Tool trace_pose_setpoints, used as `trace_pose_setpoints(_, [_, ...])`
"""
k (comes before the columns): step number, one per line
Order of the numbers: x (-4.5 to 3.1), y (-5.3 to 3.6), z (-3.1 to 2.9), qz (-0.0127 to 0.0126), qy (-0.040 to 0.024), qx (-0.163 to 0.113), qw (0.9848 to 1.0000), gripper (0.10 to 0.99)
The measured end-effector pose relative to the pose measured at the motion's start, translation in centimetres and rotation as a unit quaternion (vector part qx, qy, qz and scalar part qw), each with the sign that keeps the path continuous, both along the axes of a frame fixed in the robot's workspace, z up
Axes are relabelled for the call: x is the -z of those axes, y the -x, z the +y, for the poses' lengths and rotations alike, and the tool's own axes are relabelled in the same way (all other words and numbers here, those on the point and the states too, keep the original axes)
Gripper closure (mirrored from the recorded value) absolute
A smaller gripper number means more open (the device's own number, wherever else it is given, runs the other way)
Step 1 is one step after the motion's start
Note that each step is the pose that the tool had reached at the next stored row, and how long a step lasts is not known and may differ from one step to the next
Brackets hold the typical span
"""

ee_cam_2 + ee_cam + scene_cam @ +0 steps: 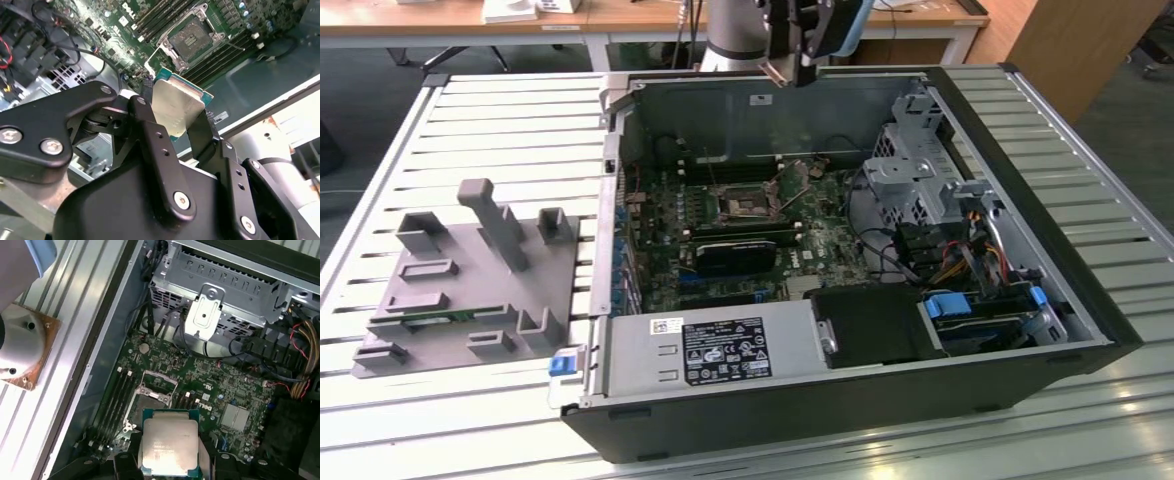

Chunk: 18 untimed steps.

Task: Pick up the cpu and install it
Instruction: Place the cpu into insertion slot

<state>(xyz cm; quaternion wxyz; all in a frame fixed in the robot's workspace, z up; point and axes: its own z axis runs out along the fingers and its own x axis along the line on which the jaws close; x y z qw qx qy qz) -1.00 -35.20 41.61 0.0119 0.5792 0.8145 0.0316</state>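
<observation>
- The hand (175,119) pinches the cpu (176,97) between its two black fingers (146,117), one pressed on each of two opposite edges, with the silver top facing the second wrist view.
- In the exterior view the hand (797,62) hangs above the far wall of the open case (854,395), which lies on its side on the slatted tabletop (494,130).
- The cpu (170,445) is off every surface, held aloft over the green board (220,385). In the first wrist view it sits just short of the socket (152,400) and clear of it.
- The socket (750,205) lies near the middle of the board and looks bare, so the chip is lifted but not yet seated.
- The chip looks light, thin and stiff, and it should not bend in the pinch. Its polished metal lid is probably slippery, and the underside contacts are likely fragile.
- The green rim at the sides is the safest place to take hold, as here, keeping pressure off both flat faces.
- A grey fixture (467,270) with upright posts stands on the tabletop at the exterior view's left, close beside the case.
</observation>
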Motion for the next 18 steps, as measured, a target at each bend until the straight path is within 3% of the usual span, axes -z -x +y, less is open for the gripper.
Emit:
trace_pose_setpoints(3, [0.05, 0.0, 0.0, 0.0, 0.0, 0.026, 0.9997, 0.553])
trace_pose_setpoints(9, [0.22, 0.0, 0.0, 0.0, 0.0, 0.084, 0.9964, 0.553])
trace_pose_setpoints(14, [0.38, 0.0, 0.0, 0.0, 0.0, 0.127, 0.9919, 0.553])
trace_pose_setpoints(18, [0.53, 0.0, 0.0, 0.0002, 0.0, 0.16, 0.9871, 0.553])
